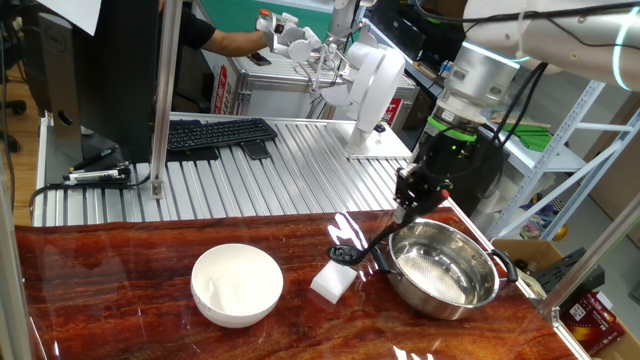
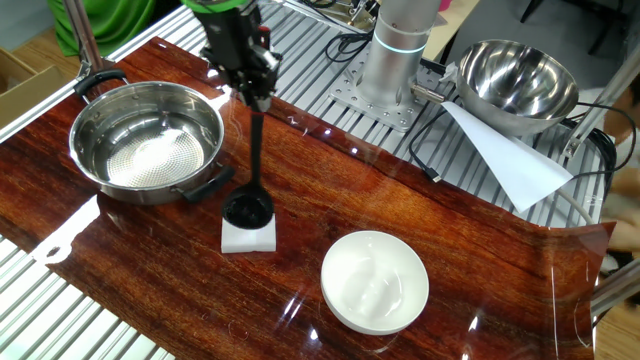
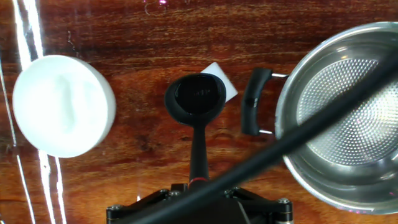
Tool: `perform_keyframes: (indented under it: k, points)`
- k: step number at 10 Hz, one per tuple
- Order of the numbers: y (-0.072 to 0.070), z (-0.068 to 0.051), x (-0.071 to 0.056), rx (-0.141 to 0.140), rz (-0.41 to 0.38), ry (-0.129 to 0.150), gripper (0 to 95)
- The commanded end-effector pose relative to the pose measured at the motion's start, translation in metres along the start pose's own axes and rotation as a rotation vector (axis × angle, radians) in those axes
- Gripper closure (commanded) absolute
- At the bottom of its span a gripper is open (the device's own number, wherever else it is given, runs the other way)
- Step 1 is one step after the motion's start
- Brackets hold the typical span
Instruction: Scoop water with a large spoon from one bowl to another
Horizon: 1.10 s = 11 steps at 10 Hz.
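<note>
**Ladle Held Between the Two Bowls**

The gripper (image 2: pixel 255 92) points steeply downward with its fingers (image 1: pixel 408 207) clenched on the upper end of the large spoon (image 2: pixel 252 190) handle. The spoon hangs at a slant; its black round cup sits over the white rectangular block (image 2: pixel 247 236), and contact between the two cannot be confirmed. In the hand view, a red mark is visible on the handle just below the grip, and the cup interior appears dark and glossy.

The steel bowl (image 2: pixel 147 142) stands near one end of the wooden counter (image 2: pixel 420 215), with one black side handle facing the block. No water is visible in it. The white bowl (image 2: pixel 375 281) stands toward the opposite end, well apart from the steel bowl, with the spoon and block between them.

A second steel bowl (image 2: pixel 517 82) rests off the counter, beside the arm base.
</note>
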<state>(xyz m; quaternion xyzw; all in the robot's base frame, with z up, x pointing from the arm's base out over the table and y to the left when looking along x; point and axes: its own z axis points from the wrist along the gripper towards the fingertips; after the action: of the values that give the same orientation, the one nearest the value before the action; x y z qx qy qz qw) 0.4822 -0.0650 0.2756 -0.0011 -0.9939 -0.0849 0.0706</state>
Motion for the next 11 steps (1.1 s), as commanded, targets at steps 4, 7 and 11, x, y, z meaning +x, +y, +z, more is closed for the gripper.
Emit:
perform_keyframes:
  k: [4,7,11]
  points:
    - [0.014,0.004,0.011,-0.002,0.015,-0.011,95.0]
    - [0.032,-0.001,0.016,0.000,0.041,-0.013,95.0]
    - [0.064,-0.011,0.025,0.002,0.071,-0.011,95.0]
